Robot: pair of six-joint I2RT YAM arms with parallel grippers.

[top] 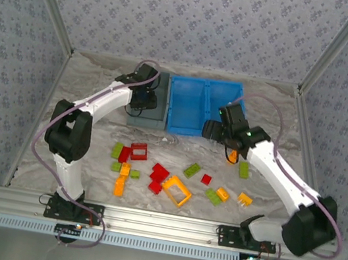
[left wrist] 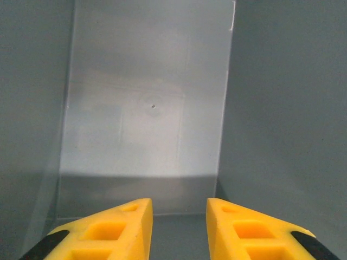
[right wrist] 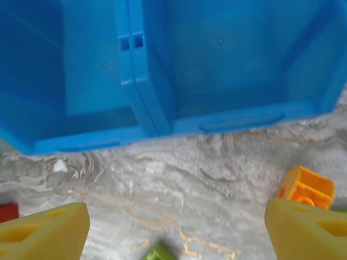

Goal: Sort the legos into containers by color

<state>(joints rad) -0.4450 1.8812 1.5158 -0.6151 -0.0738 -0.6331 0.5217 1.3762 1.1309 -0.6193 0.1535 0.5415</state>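
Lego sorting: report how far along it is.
Done: nothing visible; the gray bin and both compartments of the blue bin look bare. In hand: nothing; the left pincer hangs open in the gray bin, the right pincer open by an orange brick. Remaining: all legos on the table.

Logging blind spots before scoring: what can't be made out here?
Left wrist view: the near wall of the gray bin is cut off by the bottom edge and fingers of the left tool.
Top view: that tool covers much of the bin's interior.
Right wrist view: a green brick and a red brick are cut by frame edges; a finger of the right tool hides part of an orange brick.
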